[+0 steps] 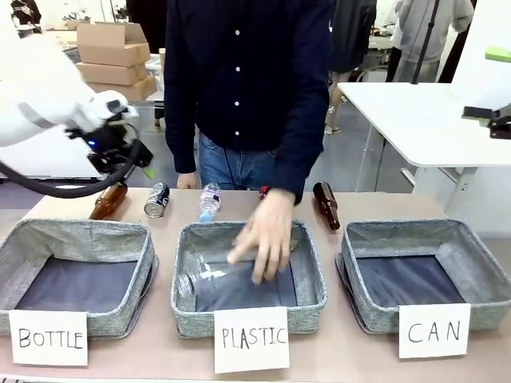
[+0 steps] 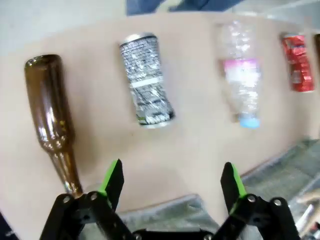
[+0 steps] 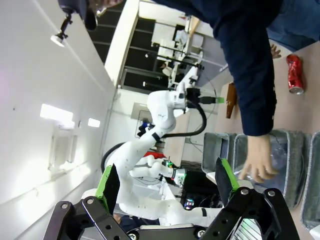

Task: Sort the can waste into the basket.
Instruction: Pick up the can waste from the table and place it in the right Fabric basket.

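- Counter [image 1: 383,209] is carrying three grey baskets along its near edge, with the waste lying in a row behind them. The can sorting is not showing any result yet.
- CAN basket [image 1: 399,231], at the robot's right end, is showing nothing but its dark base; neither can is lying in it.
- PLASTIC basket [image 1: 315,295] in the middle is holding a clear bottle, and the person's hand [image 1: 263,235] is reaching down into it.
- Left fingers [image 2: 114,177] are standing wide apart and gripping nothing, hovering above the counter with the dark can just ahead of them.
- Right fingers [image 3: 111,182] are spreading wide too, with nothing between them.
- Dark can [image 1: 156,199] is lying on its side behind the BOTTLE basket [image 1: 72,231], between a brown bottle [image 1: 108,201] and a clear bottle [image 1: 209,199] — well apart from the CAN basket.
- Red can [image 1: 264,191] is lying behind the PLASTIC basket, partly hidden by the person's hand in the front view.
- Both cans are waiting to be picked up and carried across, so the whole task is lying ahead. The dark can is looking like the likely first pick.
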Available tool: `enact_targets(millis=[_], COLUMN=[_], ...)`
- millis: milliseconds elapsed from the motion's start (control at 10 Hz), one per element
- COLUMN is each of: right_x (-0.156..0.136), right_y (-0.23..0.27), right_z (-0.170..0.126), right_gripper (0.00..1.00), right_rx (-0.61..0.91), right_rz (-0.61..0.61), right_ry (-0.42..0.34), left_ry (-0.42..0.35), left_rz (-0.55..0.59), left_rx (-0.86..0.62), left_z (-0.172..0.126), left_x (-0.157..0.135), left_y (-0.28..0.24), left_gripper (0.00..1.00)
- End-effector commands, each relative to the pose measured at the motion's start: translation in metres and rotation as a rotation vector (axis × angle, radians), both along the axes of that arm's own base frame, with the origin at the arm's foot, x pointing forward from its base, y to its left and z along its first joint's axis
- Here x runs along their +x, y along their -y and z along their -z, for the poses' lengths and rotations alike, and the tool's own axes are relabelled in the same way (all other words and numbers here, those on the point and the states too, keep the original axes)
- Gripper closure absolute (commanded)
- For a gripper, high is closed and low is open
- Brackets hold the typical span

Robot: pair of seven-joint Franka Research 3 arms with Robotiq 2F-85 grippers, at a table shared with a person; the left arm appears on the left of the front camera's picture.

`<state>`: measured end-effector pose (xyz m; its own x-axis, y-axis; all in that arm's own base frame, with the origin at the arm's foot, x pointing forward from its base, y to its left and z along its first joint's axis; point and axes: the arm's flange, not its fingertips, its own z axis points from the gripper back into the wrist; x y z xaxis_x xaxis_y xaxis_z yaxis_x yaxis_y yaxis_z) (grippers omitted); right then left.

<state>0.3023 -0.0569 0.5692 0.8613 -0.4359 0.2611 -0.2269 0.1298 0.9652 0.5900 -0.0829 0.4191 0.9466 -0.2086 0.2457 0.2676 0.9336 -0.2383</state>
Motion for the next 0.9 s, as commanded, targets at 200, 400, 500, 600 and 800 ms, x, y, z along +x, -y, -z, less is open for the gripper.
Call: enact_targets(millis=[200,400,500,600,800], right_x=[0.004,0.004,0.004,0.004,0.004], right_y=[-0.002,-0.002,-0.002,-0.002,-0.002], right_z=[-0.002,-0.002,-0.002,-0.002,-0.002], right_gripper=[0.00,0.00,0.00,0.00,0.00], right_rx=[0.012,0.012,0.012,0.012,0.012], right_rz=[0.001,0.001,0.001,0.001,0.001], right_ry=[0.037,0.037,0.037,0.037,0.037], left_ry=[-0.109,-0.124,-0.145,-0.170,-0.182], left_rz=[0.065,0.089,0.091,0.068,0.080], left_rx=[0.265,0.240,0.240,0.258,0.236], left_z=[0.043,0.064,0.075,0.088,0.099], left_x=[0.080,0.096,0.103,0.111,0.114], left_y=[0.037,0.047,0.048,0.045,0.042], left_gripper=[0.00,0.00,0.00,0.00,0.00])
